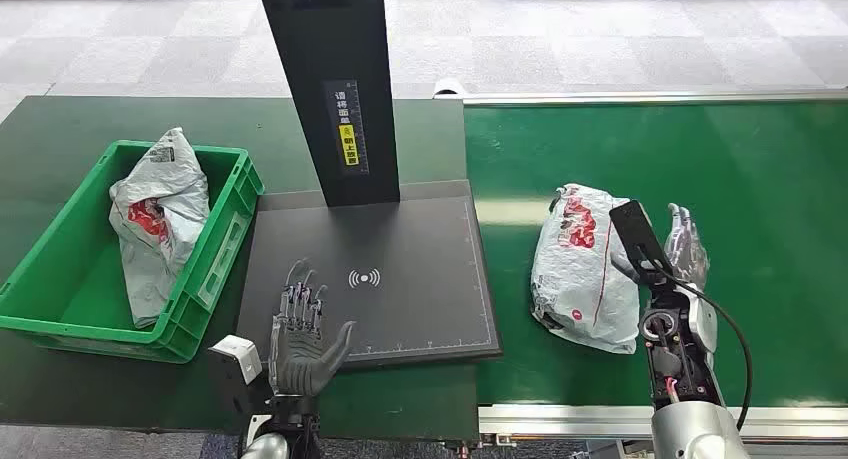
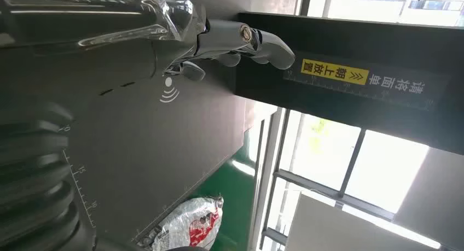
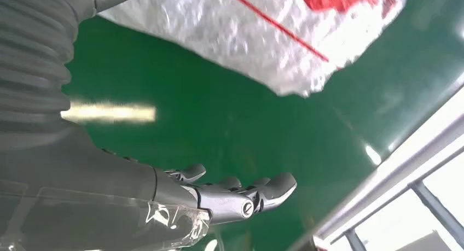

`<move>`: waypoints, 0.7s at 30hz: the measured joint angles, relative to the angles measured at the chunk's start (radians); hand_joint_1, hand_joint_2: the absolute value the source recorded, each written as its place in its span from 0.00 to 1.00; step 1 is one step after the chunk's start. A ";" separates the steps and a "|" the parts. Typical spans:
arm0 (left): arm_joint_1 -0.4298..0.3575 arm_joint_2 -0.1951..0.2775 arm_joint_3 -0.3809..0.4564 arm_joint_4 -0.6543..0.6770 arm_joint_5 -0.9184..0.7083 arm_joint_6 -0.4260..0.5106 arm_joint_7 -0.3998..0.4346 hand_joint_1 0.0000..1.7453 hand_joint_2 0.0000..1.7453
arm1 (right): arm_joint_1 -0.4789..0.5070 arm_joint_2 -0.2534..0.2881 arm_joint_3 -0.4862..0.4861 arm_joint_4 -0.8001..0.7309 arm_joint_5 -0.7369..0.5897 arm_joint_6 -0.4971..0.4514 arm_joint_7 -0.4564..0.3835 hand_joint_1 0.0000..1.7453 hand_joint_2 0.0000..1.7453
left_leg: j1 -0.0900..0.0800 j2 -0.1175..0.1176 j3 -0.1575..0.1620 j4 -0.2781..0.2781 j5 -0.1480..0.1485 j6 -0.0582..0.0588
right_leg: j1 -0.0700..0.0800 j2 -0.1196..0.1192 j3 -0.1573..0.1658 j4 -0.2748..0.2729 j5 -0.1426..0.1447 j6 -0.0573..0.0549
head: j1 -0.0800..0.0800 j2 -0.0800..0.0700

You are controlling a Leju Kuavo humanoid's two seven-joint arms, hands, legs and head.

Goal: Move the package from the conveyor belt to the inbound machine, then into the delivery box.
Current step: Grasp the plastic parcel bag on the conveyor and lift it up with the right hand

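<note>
On the belt: the package [image 1: 582, 269], a white crinkled poly bag with red print, lies flat on the green conveyor belt [image 1: 760, 199], just beside the right hand's fingers, on their inner side toward the machine.
Right hand: right hand [image 1: 686, 247] stands edge-up over the belt, fingers [image 3: 257, 192] straight and released, holding nothing; a strip of green seems to separate them from the bag, though the wrist view is too blurred to be sure they are apart.
Package from the right wrist: its white edge and red stripe run across the belt opposite the fingers.
Left hand: left hand [image 1: 303, 339] hovers palm-down at the near edge of the inbound machine [image 1: 400, 309], fingers spread and released, gripping nothing.
Ahead of the left fingers: the dark scanning plate with a white wireless mark [image 1: 364, 277], and beyond it the black upright column [image 1: 335, 79] carrying a yellow label [image 2: 332, 72].
Outward of the left fingers: the green delivery box [image 1: 60, 289] sits on the dark bench [image 1: 60, 119], touching or just beside the plate's edge.
Inside the box: another white bag [image 1: 160, 219] with red print, leaning against the far wall.
Package from the left wrist: it shows past the plate's edge, well apart from the left fingers.
</note>
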 joint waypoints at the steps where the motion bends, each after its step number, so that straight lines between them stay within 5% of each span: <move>1: -0.003 -0.001 -0.001 0.003 0.000 -0.003 -0.001 0.00 1.00 | -0.006 0.001 0.001 0.021 0.003 0.011 0.002 0.00 1.00 | 0.000 0.000 0.000 0.000 0.000 0.000 | 0.000 0.000 0.000 0.000 0.000 0.000 | 0.000 0.000; 15: -0.072 -0.007 -0.019 0.109 0.036 -0.038 -0.039 0.00 1.00 | -0.051 0.050 0.053 0.289 0.069 0.275 0.095 0.00 1.00 | 0.000 0.000 0.000 0.000 0.000 0.000 | 0.000 0.000 -0.001 0.000 0.000 0.000 | 0.000 0.000; 19: -0.087 -0.013 -0.027 0.143 0.043 -0.031 -0.046 0.00 1.00 | -0.076 0.056 0.080 0.319 0.122 0.328 0.296 1.00 1.00 | 0.000 -0.002 0.004 0.000 0.000 0.000 | 0.000 -0.001 0.003 0.000 -0.001 0.000 | 0.000 0.000; 21: -0.088 -0.019 -0.029 0.154 0.045 -0.016 -0.049 0.00 1.00 | -0.083 0.061 0.087 0.327 0.127 0.311 0.345 1.00 1.00 | 0.000 -0.005 0.005 0.000 0.000 0.000 | 0.000 -0.004 0.005 0.000 -0.002 0.001 | 0.000 0.000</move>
